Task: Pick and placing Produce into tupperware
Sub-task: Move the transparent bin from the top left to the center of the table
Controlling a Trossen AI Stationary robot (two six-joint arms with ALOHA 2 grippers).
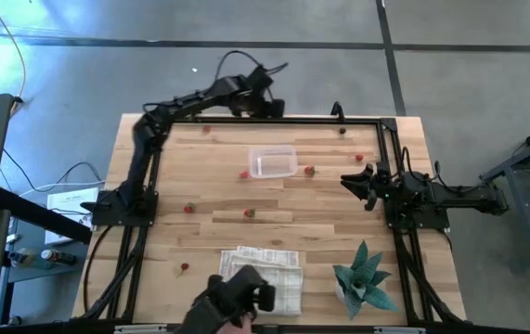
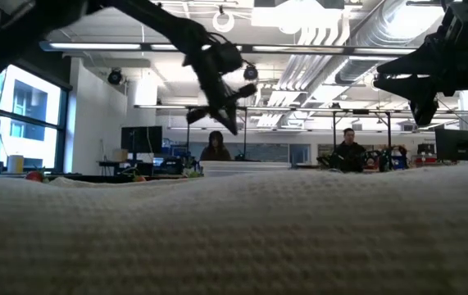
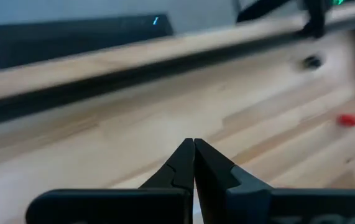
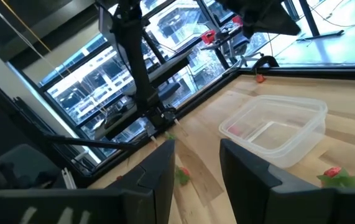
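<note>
Produce (image 1: pixel 249 212), tiny red pieces, lies scattered; left tool (image 3: pixel 194 148) closed, right tool (image 4: pixel 197 163) open.

Bare tabletop (image 1: pixel 200 176) lies open between the left pincer (image 1: pixel 266 104), tips pressed together over the far rail (image 1: pixel 274 121), and the tupperware (image 1: pixel 273 161) just nearer than it; small red produce (image 1: pixel 245 173) sits beside the tupperware's left wall, another (image 1: pixel 309 171) between the tupperware and the right pincer (image 1: pixel 350 180), whose fingers stand apart; behind the right pincer its own arm blocks the side rail; a folded cloth (image 1: pixel 265 269) and a plant (image 1: pixel 365 276) occupy the near edge.
</note>
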